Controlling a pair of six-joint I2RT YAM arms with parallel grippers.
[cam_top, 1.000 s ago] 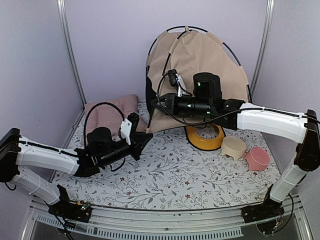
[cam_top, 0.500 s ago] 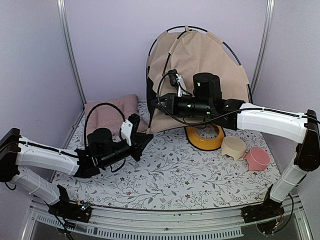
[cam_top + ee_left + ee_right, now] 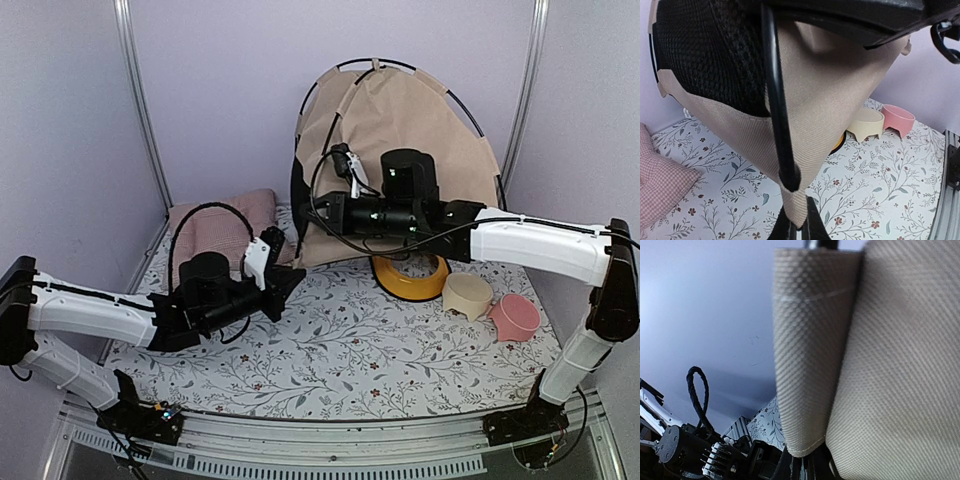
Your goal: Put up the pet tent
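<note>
The pet tent [image 3: 400, 130] stands half raised at the back of the table, tan fabric with thin black poles arching over it. Its black mesh lining [image 3: 710, 50] and a black pole [image 3: 777, 110] show in the left wrist view. My left gripper [image 3: 289, 279] is at the tent's lower left corner and is shut on the tan corner tab [image 3: 797, 207]. My right gripper [image 3: 306, 212] reaches in from the right, higher on the tent's left edge. It is shut on a tan fabric sleeve [image 3: 810, 365]. The doorway is hidden.
A pink checked cushion [image 3: 215, 225] lies at the back left. A yellow oval bowl stand [image 3: 412, 278] sits under the tent's right side, with a beige bowl [image 3: 468, 295] and a pink bowl [image 3: 515, 315] to its right. The floral tablecloth [image 3: 350, 350] covers the table.
The tent's top has sunk a little and the right arm has eased slightly left. The left arm has hardly moved. Both grips are unchanged.
</note>
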